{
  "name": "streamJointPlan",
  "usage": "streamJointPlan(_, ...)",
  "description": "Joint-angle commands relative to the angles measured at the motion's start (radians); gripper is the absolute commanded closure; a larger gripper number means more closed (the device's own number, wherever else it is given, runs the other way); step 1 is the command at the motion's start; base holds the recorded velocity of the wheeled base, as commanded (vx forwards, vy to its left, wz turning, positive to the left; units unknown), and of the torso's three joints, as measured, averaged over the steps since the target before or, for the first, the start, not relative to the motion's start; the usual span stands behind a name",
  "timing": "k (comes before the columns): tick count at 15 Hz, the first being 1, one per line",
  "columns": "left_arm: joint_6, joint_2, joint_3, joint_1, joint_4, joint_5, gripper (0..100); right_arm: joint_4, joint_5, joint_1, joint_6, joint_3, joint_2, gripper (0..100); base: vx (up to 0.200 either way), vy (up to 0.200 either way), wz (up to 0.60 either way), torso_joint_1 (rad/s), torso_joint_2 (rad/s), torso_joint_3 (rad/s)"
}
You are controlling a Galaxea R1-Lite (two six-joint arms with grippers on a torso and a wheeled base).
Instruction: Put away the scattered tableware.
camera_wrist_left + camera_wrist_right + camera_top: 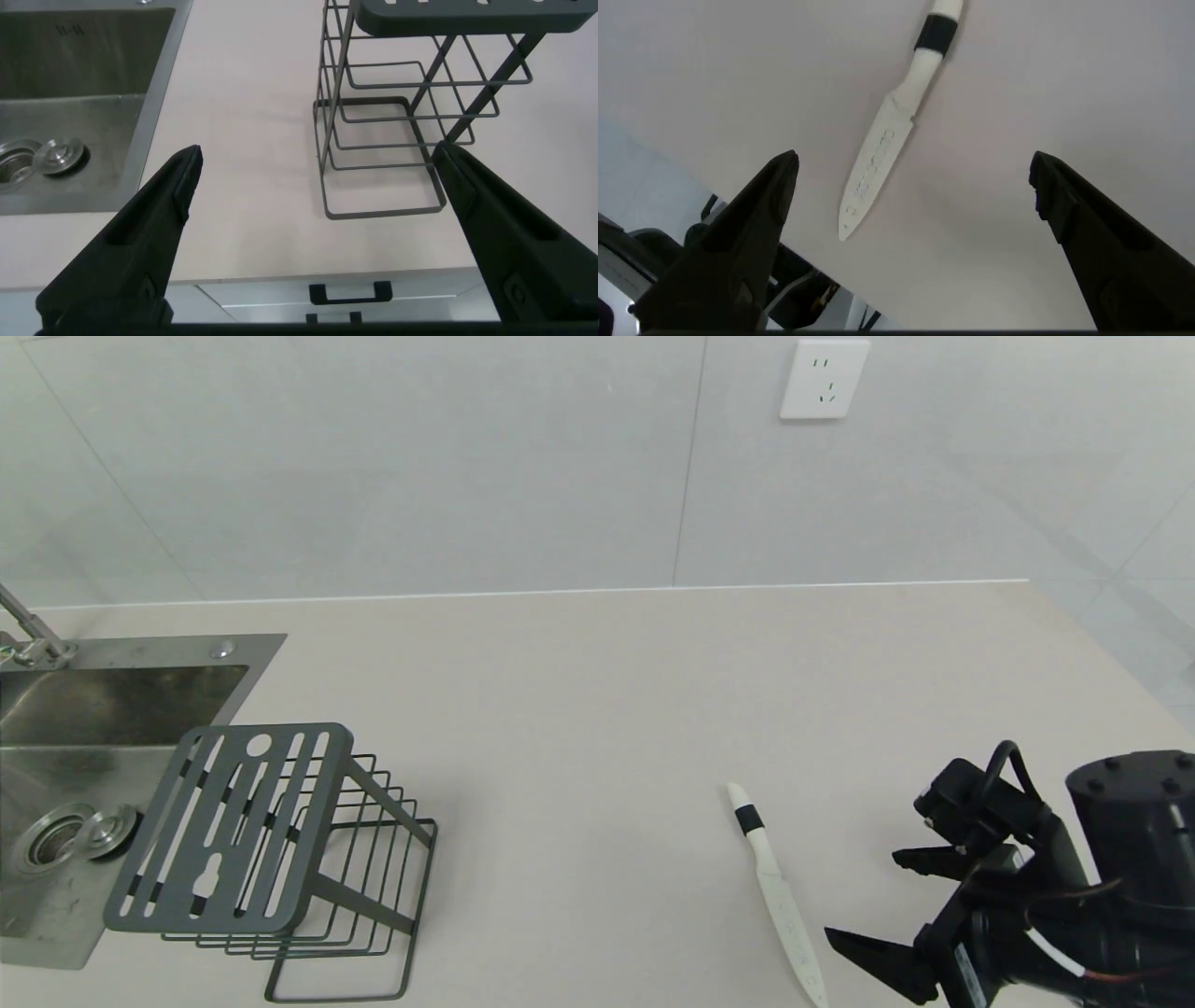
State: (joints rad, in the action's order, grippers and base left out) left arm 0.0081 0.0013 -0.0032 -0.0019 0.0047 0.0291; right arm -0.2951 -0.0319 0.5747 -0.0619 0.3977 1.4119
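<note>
Open tabletop point(597, 709) runs from centre out to 12 and 2 o'clock, up to the back wall point(467, 476): broad passage.

Obstacle 1: dark wire rack point(271, 859) at 8 o'clock, slotted top tilted. The sink point(140, 651) lies at 9 o'clock, with a strip of tabletop between them in the left wrist view.

Obstacle 2: white knife point(775, 891) lying flat at 5 o'clock, well apart from the rack, with a wide lane between.

Right end effector point(864, 899), jaws spread, sits just at 3 o'clock of the blade, not touching. Left end effector point(318, 154), jaws spread, hangs above the tabletop's near edge, facing the rack's wire base.
</note>
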Motion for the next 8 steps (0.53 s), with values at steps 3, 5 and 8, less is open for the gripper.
streamJointPlan(3, 0.001, 0.005, 0.0, 0.0, 0.0, 0.0, 0, -0.001, 0.015, 0.053, -0.001, -0.01, 0.015, 0, 0.0, 0.0, 0.0, 0.0, 0.0, 0.0)
streamJointPlan(5, 0.001, 0.003, 0.0, 0.0, 0.0, 0.0, 0, -0.006, 0.029, 0.088, -0.001, 0.029, 0.101, 0, 0.0, 0.0, 0.0, 0.0, 0.0, 0.0)
streamJointPlan(8, 0.001, 0.003, 0.0, 0.0, 0.0, 0.0, 0, -0.044, 0.073, 0.117, 0.001, 0.098, 0.222, 0, 0.0, 0.0, 0.0, 0.0, 0.0, 0.0)
